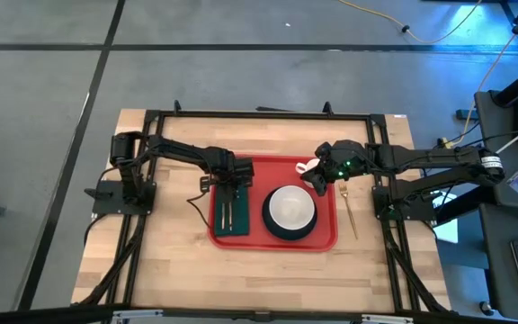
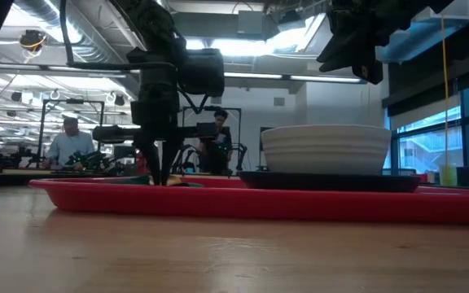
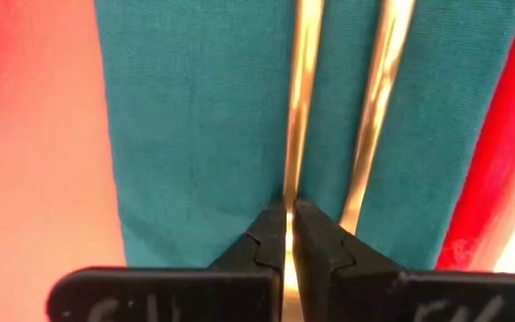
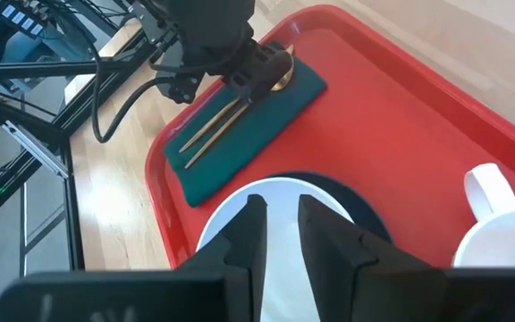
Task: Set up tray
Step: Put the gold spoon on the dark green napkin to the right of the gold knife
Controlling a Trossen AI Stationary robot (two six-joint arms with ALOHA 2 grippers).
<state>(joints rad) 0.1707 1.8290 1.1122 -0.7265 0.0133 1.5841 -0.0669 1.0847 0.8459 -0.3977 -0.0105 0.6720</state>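
High view shows my left gripper (image 1: 230, 186) pinched shut on a gold utensil (image 3: 299, 107), laying it on the green napkin (image 1: 232, 208) at the red tray (image 1: 328, 236)'s left, while my right gripper (image 1: 318, 179), nearly closed and empty, hovers beside the white mug (image 4: 499, 240).

- The left gripper (image 1: 233, 184) and green cloth (image 1: 232, 216) fill the tray's (image 1: 326, 241) left side.
- The bowl (image 1: 290, 209) blocks the middle.
- Bare red floor shows between cloth and bowl.

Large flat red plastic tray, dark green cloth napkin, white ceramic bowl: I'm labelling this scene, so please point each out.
Large flat red plastic tray (image 1: 324, 241): high view, bare corner.
Dark green cloth napkin (image 4: 213, 165): right wrist view, bare cloth.
White ceramic bowl (image 2: 326, 149): low view, side wall.
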